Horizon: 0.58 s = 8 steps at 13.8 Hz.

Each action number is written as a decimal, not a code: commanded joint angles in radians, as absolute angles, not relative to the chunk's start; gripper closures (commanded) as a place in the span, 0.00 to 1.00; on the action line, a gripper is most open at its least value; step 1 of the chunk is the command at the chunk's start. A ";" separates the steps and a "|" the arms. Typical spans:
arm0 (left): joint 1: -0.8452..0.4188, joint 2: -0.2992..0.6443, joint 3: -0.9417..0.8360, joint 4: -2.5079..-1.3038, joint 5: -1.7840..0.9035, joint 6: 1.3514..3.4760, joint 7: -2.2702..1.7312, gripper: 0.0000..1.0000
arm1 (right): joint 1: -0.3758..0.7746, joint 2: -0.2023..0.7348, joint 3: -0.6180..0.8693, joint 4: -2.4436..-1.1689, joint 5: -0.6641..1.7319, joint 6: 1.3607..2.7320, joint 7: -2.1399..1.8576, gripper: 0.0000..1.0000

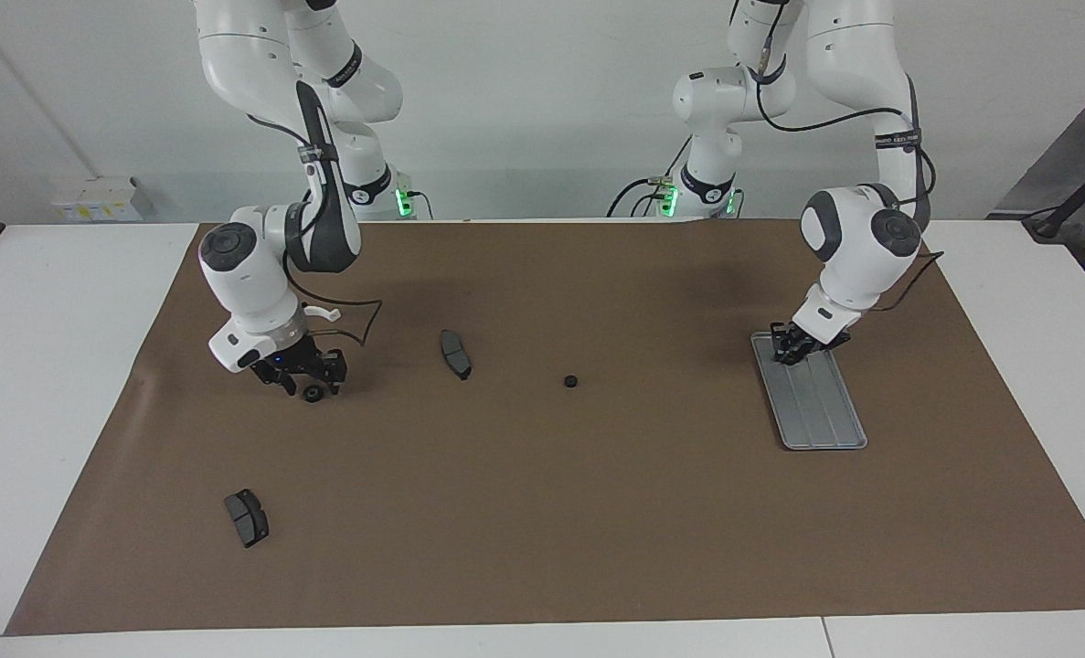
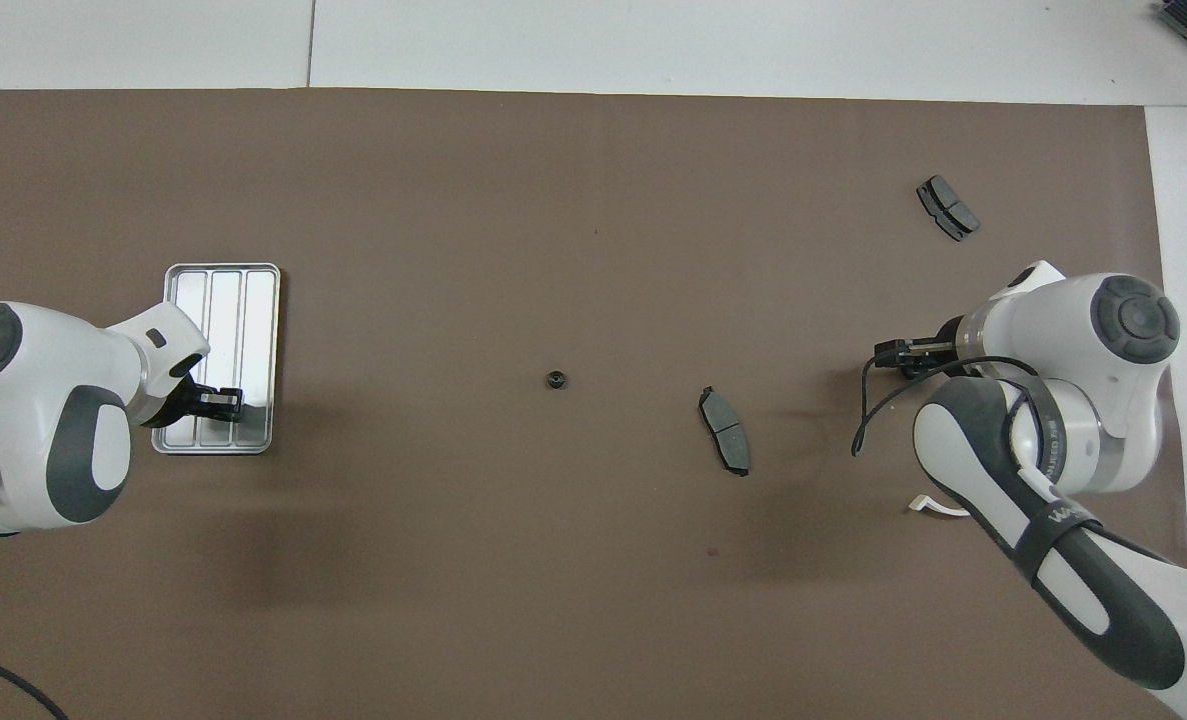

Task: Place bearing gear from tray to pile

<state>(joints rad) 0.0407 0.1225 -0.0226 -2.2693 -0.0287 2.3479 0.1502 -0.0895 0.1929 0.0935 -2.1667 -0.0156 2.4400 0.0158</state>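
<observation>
Tray [image 1: 819, 413] [image 2: 241, 300] of silver-grey ridged metal lies on the brown mat [image 1: 597, 512] that covers the tabletop, toward the left arm's end. The ridged channels that show are bare. The tray's end nearest the robots is covered by the left end effector [image 1: 790, 351] [image 2: 219, 401], which sits low over it. It is partly open; whether it is closing I cannot tell, and whether a gear sits beneath it is hidden.

Counting from the tray toward the right arm's end, one small dark bearing gear [image 1: 571, 381] [image 2: 555, 380] comes first. It lies alone on the mat, well apart from the tray and about level with it. Next comes a dark grey brake pad [image 1: 455, 354] [image 2: 725, 430], also about level with the tray.

Further from the tray the same way, the right end effector [image 1: 307, 376] [image 2: 899, 355] hangs just over the mat, fingers spread and released. Directly under it a second bearing gear [image 1: 311, 394] rests on the mat, apparently free of both fingers.

A second brake pad [image 1: 247, 517] [image 2: 948, 207] lies farthest from the tray toward the right arm's end, and farther from the robots than the tray. In the overhead view a bit of a white bracket [image 2: 932, 505] shows beside the right arm, nearer to the robots than the tray and mostly covered by the arm.
</observation>
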 commanded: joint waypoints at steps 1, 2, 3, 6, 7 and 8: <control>0.026 0.115 -0.015 -2.280 -0.038 2.364 0.138 0.84 | -0.011 0.155 0.101 -2.105 0.011 2.366 0.093 0.00; 0.020 0.118 -0.015 -2.248 -0.038 2.359 0.135 0.86 | 0.042 0.159 0.101 -2.080 0.011 2.356 0.160 0.00; -0.004 0.123 -0.015 -2.211 -0.038 2.340 0.111 0.87 | 0.102 0.167 0.101 -2.051 0.011 2.355 0.246 0.00; -0.102 0.137 -0.014 -2.120 -0.038 2.263 -0.088 0.90 | 0.230 0.198 0.101 -1.953 0.009 2.327 0.392 0.00; -0.138 0.137 -0.014 -2.118 -0.038 2.264 -0.166 0.90 | 0.270 0.227 0.101 -1.904 0.000 2.307 0.434 0.00; -0.173 0.137 -0.015 -2.118 -0.038 2.266 -0.240 0.90 | 0.308 0.257 0.100 -1.860 -0.006 2.298 0.477 0.00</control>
